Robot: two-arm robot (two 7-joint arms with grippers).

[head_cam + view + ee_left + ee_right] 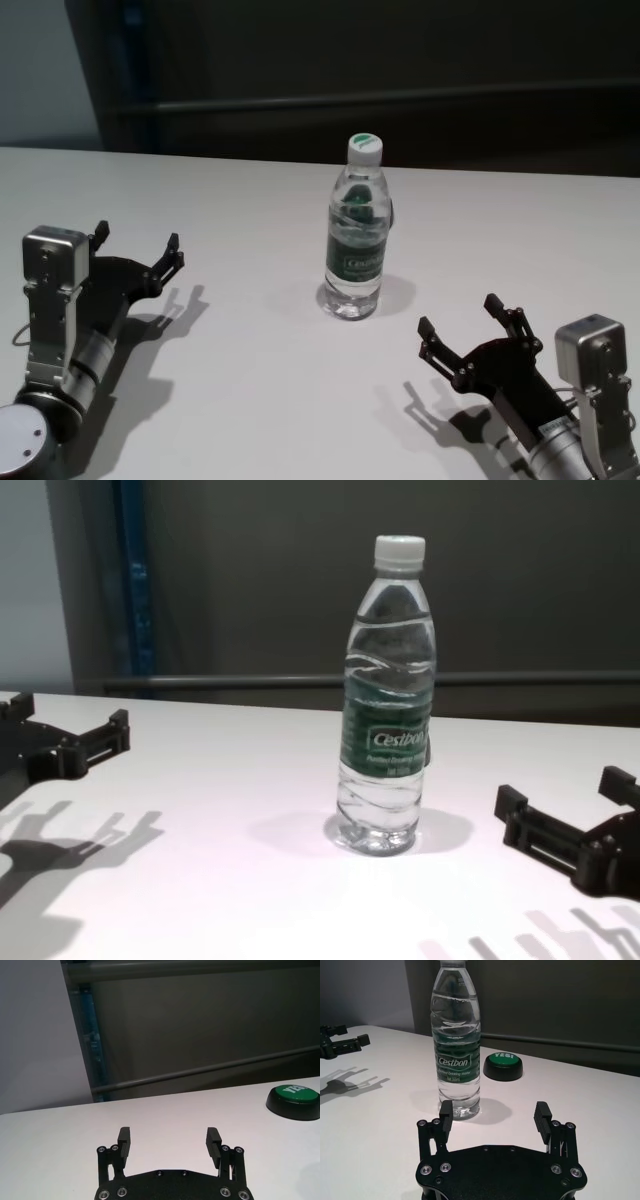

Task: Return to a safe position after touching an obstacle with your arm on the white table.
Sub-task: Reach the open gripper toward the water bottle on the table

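Standing clear across the middle of the room's white bench (250, 400), nothing is in contact right now. Both arms lie low at the near corners, well apart from the obstacle. The left end effector (135, 245) hangs above the bench on the robot's left, jaws spread and holding nothing; the right end effector (458, 315) sits on the robot's right, likewise spread and empty.

Between them, toward the far side, the Cestbon water bottle (355, 235) stands upright on the bench, white cap (365, 147) on top, its long axis vertical. From the right end effector it lies forward and to the robot's left, just ahead of the left-hand fingertip in the right wrist view; that arm looks the nearer of the two. The left end effector points past it toward the far edge.

Behind the bottle rests a small dark dome button with a green top (503, 1065).

My guess is the retreat is nearly done; any further pull-back should draw the right arm straight away from the bottle.
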